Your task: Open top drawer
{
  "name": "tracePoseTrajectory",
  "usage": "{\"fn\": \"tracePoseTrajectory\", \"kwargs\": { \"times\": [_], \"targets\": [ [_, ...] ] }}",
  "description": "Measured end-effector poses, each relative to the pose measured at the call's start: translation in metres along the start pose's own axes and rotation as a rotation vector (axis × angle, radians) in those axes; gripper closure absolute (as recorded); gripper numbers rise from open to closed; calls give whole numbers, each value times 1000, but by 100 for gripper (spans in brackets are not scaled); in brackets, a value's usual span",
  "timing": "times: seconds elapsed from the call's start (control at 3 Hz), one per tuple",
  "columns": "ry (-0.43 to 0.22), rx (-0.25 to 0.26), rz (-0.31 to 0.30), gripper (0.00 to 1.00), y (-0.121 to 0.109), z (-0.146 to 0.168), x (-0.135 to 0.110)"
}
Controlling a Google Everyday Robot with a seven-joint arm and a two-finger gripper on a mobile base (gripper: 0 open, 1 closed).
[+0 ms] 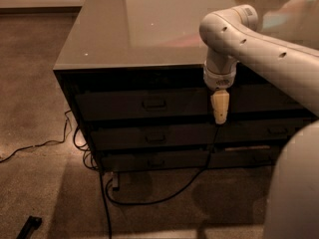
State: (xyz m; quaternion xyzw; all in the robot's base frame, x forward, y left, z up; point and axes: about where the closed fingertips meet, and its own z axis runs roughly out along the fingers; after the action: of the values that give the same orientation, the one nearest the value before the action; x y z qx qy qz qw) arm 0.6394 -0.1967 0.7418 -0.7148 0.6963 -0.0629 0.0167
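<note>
My gripper pointing down in front of top drawer, right of its centre handle, grip state I cannot tell, drawer looks closed

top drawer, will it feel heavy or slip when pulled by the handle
Probably heavy: the top drawer has a wide, tall front. Its small handle offers little hold, so a grip may slip. The gripper hangs before the front, right of the handle.
</note>
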Motion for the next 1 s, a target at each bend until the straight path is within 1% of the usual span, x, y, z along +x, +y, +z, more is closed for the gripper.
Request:
{"fn": "tracePoseTrajectory", "kwargs": {
  "times": [0.33, 0.67, 1.0],
  "targets": [
    [-8, -13, 7, 0, -13, 15, 8],
    [-79, -9, -26, 0, -17, 21, 2],
    [-174, -7, -64, 0, -18, 25, -12]
  ]
}}
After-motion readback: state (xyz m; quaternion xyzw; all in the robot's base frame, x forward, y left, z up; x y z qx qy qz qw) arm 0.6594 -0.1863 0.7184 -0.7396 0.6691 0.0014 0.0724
